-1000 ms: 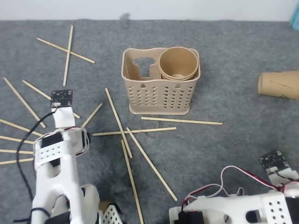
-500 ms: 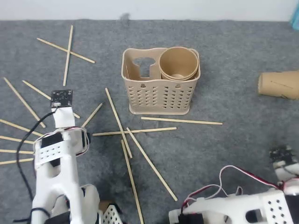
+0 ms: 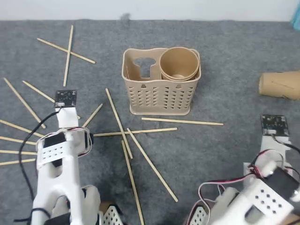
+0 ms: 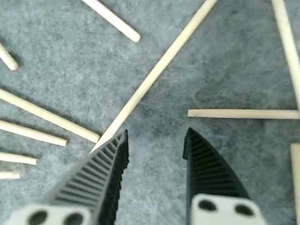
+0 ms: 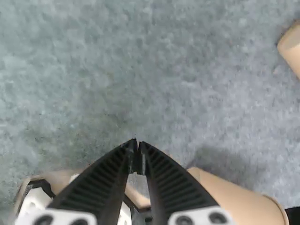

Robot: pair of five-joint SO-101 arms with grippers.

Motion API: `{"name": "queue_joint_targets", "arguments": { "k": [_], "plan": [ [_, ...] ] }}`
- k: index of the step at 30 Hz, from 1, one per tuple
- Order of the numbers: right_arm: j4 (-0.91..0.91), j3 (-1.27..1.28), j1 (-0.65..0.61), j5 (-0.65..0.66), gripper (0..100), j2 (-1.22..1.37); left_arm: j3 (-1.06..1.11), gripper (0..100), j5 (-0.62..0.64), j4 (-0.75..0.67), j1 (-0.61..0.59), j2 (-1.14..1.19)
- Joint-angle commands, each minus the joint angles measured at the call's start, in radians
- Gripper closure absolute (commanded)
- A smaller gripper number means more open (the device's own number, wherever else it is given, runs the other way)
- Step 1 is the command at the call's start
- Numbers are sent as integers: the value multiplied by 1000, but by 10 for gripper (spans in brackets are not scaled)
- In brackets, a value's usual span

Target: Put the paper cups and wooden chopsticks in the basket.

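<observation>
The beige basket (image 3: 159, 96) stands mid-table with nested paper cups (image 3: 179, 63) in its right compartment. Another paper cup (image 3: 280, 85) lies on its side at the far right; its edge (image 5: 291, 46) shows in the right wrist view. Several wooden chopsticks lie scattered on the grey carpet, mostly left of and in front of the basket. My left gripper (image 4: 154, 140) hangs open over the carpet, one finger's tip at the end of a diagonal chopstick (image 4: 159, 70), with another chopstick (image 4: 243, 113) just beyond. My right gripper (image 5: 136, 146) is shut on nothing, above bare carpet.
The left arm (image 3: 58, 154) stands at the lower left and the right arm (image 3: 267, 187) at the lower right. Two crossed chopsticks (image 3: 68, 49) lie at the back left. One long chopstick (image 3: 183, 121) lies just in front of the basket.
The right arm has swung forward from the lower right corner toward the lying cup. The left arm has barely moved.
</observation>
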Motion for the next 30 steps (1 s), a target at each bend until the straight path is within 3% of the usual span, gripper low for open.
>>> {"name": "queue_joint_targets", "arguments": {
  "k": [1,30],
  "plan": [
    [-31,5,-35,-21,989,-18,-7,816,-2,-18,11,-31],
    [-62,74,-44,34,989,-16,-8,816,-2,-18,11,-31]
  ]
}}
